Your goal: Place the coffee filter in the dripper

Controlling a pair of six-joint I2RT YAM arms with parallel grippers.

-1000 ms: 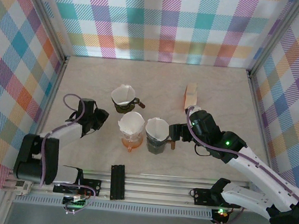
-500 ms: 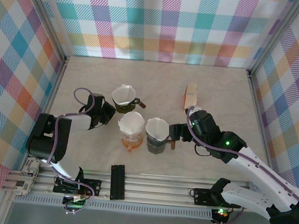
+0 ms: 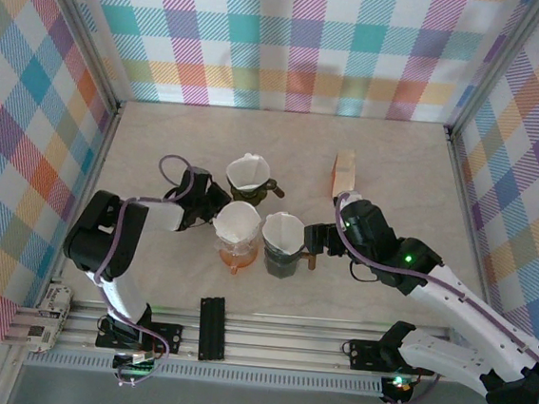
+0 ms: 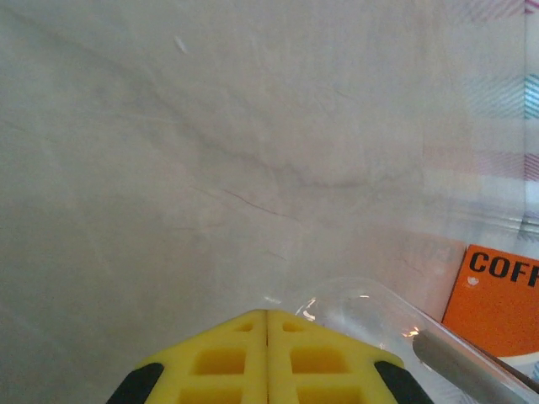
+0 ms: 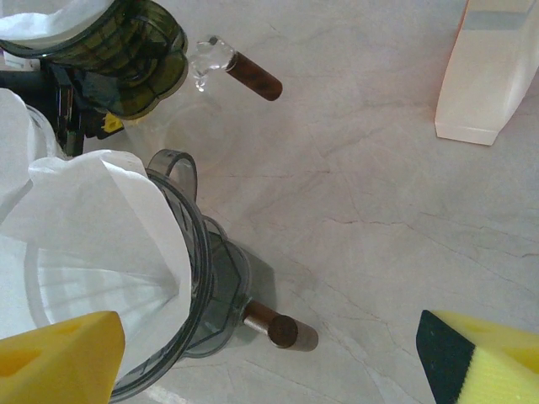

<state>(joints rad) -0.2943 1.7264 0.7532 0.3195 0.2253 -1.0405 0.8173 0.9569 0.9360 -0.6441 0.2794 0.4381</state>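
**Left arm sweeps in, olive dripper slides right**

Nearest me, my right pincer (image 5: 269,370) hangs spread wide beside the grey dripper (image 3: 281,263), with a white coffee filter (image 5: 101,227) seated in its cone. That arm has not stirred. The orange dripper (image 3: 235,253) alongside holds a filter too. Further out, my left arm has swept rightward across the worktop (image 3: 397,167), forearm low and stretched, its pincer (image 4: 268,318) pressed together on nothing. The olive dripper (image 3: 251,195), also lined, has slid right with it. I judge the placing done.
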